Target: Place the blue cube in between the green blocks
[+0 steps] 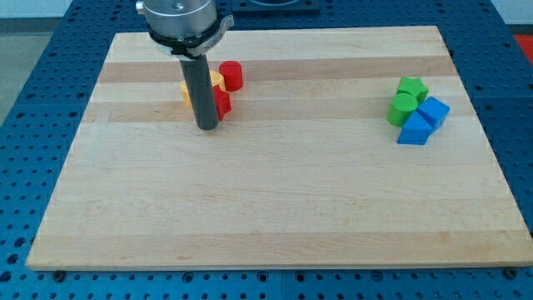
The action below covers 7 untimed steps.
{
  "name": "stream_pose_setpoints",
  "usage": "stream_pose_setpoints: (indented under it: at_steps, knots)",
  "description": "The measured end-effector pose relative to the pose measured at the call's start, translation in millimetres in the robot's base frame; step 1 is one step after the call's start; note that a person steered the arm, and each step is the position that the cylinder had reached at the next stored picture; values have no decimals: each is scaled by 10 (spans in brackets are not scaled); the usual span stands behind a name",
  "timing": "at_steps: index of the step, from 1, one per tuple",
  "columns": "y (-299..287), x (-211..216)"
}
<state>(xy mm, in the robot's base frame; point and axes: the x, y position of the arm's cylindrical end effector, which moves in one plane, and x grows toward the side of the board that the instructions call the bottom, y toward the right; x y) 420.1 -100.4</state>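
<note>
The blue cube (434, 112) sits at the view's right, touching the green cylinder (401, 107) on its left. A green star-shaped block (412, 87) lies just above the cylinder. A second blue block (415, 131), wedge-like, lies just below the cube. My tip (206, 127) rests on the board far to the left of these, just below a cluster of red and yellow blocks. The rod hides part of that cluster.
A red cylinder (231, 76), a red block (221, 102) and yellow blocks (188, 88) cluster at the view's upper left beside the rod. The wooden board (275, 208) lies on a blue perforated table.
</note>
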Motion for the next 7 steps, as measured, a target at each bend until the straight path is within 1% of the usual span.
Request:
stream_pose_setpoints:
  at_steps: [1, 3, 4, 5, 6, 7]
  knots:
    - [524, 287]
    - [2023, 743]
    - [2578, 910]
    - [3207, 906]
    - [3569, 782]
    - [3833, 518]
